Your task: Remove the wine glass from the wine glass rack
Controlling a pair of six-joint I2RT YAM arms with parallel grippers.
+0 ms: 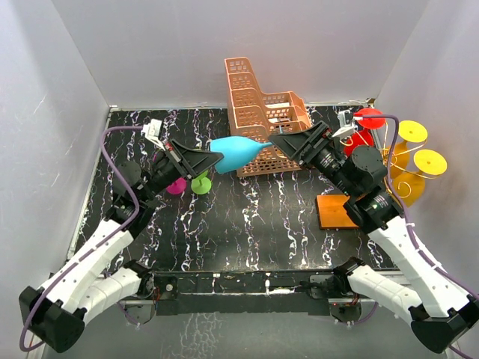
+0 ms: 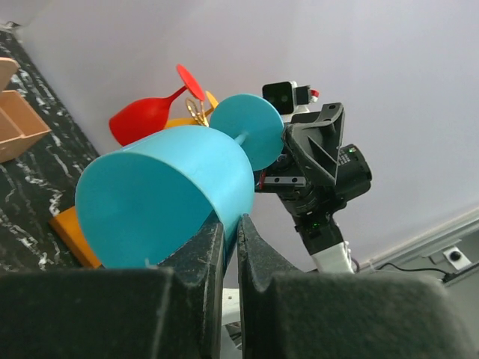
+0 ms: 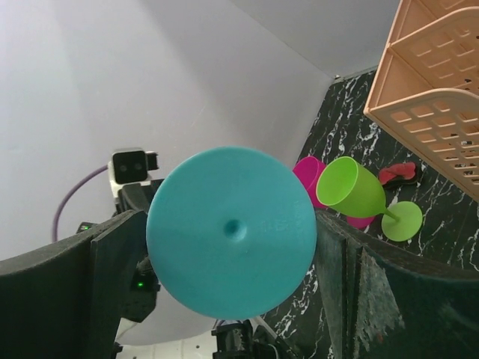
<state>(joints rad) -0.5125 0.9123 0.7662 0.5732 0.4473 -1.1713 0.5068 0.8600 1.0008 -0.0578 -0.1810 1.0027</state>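
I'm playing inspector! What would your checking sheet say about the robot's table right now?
Surface: black table with white marble veins.
Job's things: blue wine glass held sideways in the air, off the wine glass rack; a red glass and yellow glasses hang on the rack.
Clutter: peach basket; green glass standing upright, pink glass beside it.
Grippers: left gripper pinches the blue bowl's rim; right gripper straddles its foot, grip unclear.
Cables: a purple cable runs along each arm.
Surroundings: plain white walls.
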